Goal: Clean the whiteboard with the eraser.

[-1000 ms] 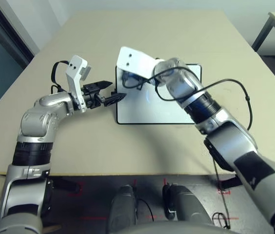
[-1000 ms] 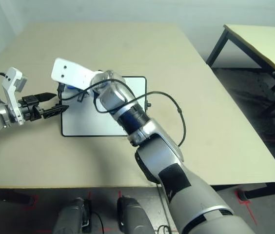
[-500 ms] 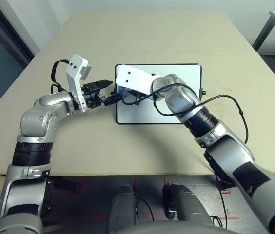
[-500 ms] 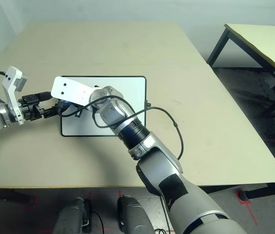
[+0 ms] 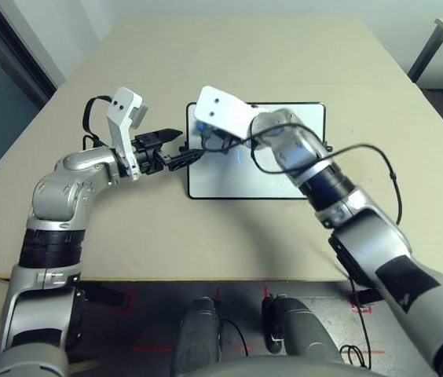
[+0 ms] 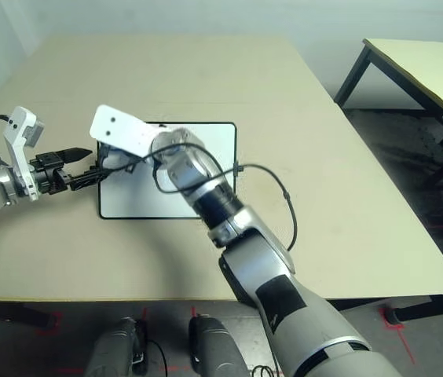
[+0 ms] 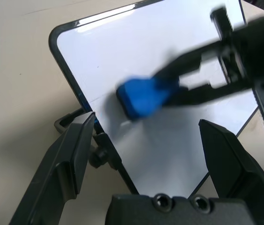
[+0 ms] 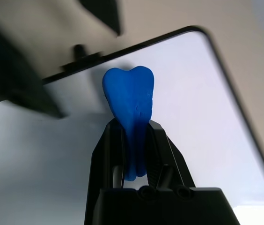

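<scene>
The left gripper (image 7: 143, 140) stood with its two black fingers spread wide and nothing between them, hovering at the whiteboard's (image 5: 272, 177) left short edge, just above the small black knob (image 7: 96, 157) there. Beyond it, the right gripper (image 8: 134, 140) was clenched on the eraser (image 8: 129, 96), pinching the blue block near one end so that it was squeezed narrow between the fingers (its free end bulged out past the tips). The eraser's long axis ran along the gripper's fingers, its free end pointing toward the board's left edge. It sat over the white surface near the far left corner; whether it touched could not be told.
</scene>
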